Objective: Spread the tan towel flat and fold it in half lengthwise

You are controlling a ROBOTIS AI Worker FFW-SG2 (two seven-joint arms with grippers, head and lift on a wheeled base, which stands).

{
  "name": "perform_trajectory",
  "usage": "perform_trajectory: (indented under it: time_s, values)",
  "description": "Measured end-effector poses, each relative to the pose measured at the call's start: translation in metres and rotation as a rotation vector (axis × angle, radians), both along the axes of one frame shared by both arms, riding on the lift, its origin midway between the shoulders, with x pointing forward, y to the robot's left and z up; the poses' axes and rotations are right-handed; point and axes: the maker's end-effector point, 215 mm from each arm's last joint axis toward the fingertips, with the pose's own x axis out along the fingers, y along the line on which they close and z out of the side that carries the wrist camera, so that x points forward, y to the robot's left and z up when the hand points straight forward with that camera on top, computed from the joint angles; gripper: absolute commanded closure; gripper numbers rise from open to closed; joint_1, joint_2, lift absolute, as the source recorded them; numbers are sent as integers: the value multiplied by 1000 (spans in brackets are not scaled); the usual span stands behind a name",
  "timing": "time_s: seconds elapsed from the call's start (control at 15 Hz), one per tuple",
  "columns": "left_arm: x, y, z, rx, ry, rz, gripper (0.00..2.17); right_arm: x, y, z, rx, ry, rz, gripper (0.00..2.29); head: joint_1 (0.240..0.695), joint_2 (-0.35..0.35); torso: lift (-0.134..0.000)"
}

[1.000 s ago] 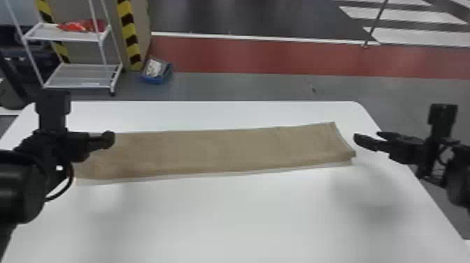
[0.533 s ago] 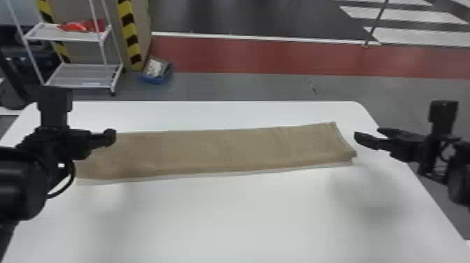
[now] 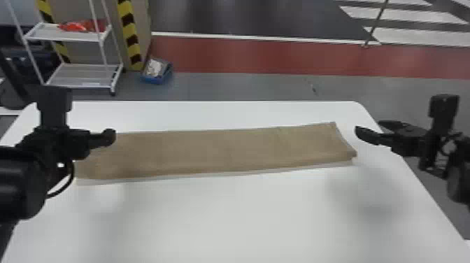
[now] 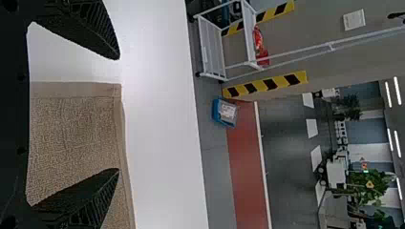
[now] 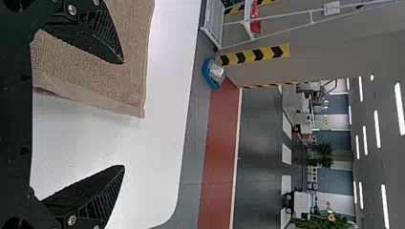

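The tan towel (image 3: 223, 150) is laid out as a long, narrow strip across the white table (image 3: 244, 217), whose near part is cut off. The strip's left end is partly hidden by the left gripper (image 3: 110, 137), and the pale line along its near edge is too blurred to be identified. In the left wrist view, that gripper's fingers are spread wide, with some towel covered by one. The right gripper (image 3: 369, 127) is also opened wide near the right end; both arms are cut off.
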Motion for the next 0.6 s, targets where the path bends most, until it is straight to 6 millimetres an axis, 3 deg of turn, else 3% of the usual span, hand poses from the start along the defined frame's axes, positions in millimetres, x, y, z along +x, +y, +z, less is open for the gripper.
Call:
perform_trajectory:
  time_s: [0.6]
  values:
    - [1, 2, -2, 12, 4, 1, 63, 2, -2, -1, -2, 4, -5, 127, 695, -101, -128]
